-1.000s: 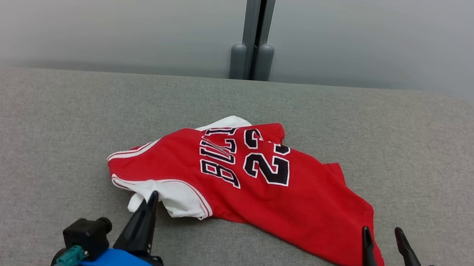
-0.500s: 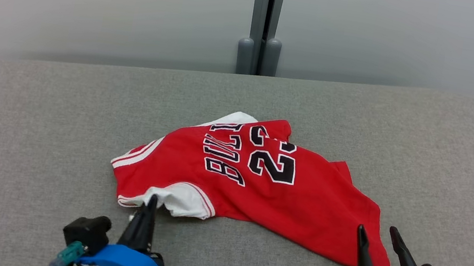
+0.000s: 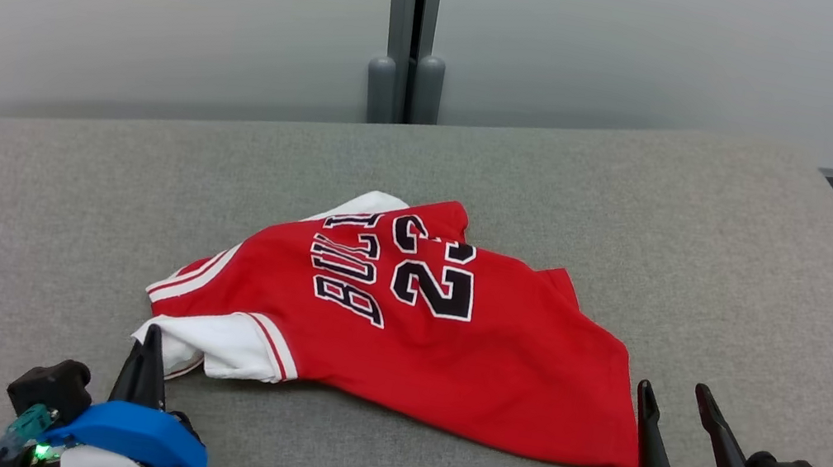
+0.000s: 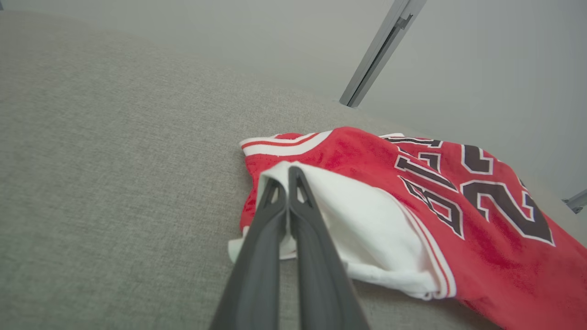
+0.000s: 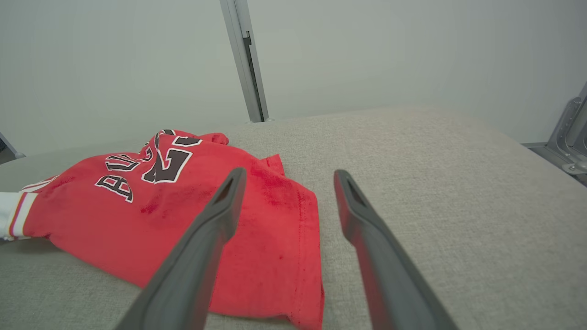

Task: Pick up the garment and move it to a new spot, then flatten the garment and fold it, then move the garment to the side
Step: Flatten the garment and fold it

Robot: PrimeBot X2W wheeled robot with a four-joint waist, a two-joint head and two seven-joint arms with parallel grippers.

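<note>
1. On the grey bench (image 3: 637, 210) before me lies the red garment (image 3: 447, 355), rumpled, its long axis running left to right and slanting nearer to me on the right.
2. Its shoulder end points left and its hem (image 5: 312, 256) right, so the lettering (image 3: 347, 277) reads sideways.
3. My left jaws are pressed together, clamped on a white fold (image 4: 367, 220) at the left end.
4. My right jaws stand apart just beside the hem corner, gripping nothing.
</note>
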